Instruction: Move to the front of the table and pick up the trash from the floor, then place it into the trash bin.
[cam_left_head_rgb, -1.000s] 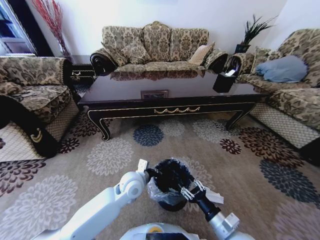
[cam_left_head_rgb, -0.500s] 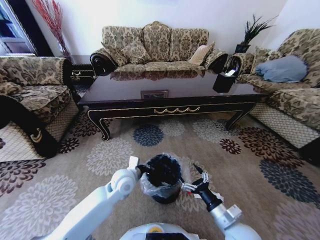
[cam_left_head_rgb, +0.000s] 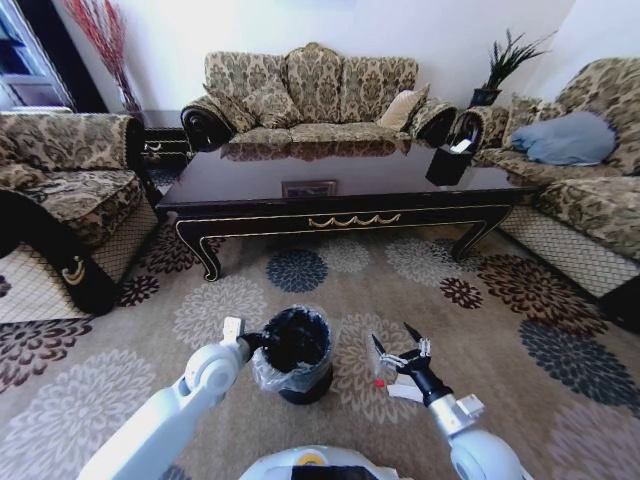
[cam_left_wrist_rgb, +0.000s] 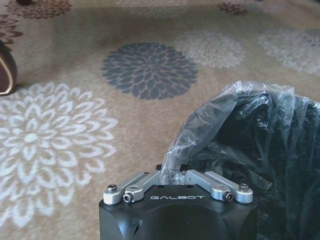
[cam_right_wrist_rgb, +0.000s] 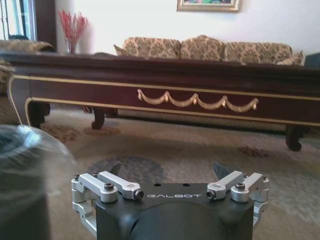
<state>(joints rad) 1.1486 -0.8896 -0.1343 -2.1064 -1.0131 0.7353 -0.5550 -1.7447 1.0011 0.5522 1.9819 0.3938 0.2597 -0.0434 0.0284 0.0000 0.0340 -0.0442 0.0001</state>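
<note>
Beside the table (cam_left_head_rgb: 330, 190), left hand (cam_left_head_rgb: 262, 340), clamped on trash bin (cam_left_head_rgb: 293, 352), dragged it left; right hand (cam_left_head_rgb: 397, 346) spread apart.

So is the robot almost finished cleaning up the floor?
Not yet. It is already parked in front of the table, and its left hand pinches the trash bin by its bag. Its right hand hangs open, low beside the bin. The crumpled white paper and a small red-tipped piece lie on the carpet beneath it, so grabbing and dropping them in are left.
</note>
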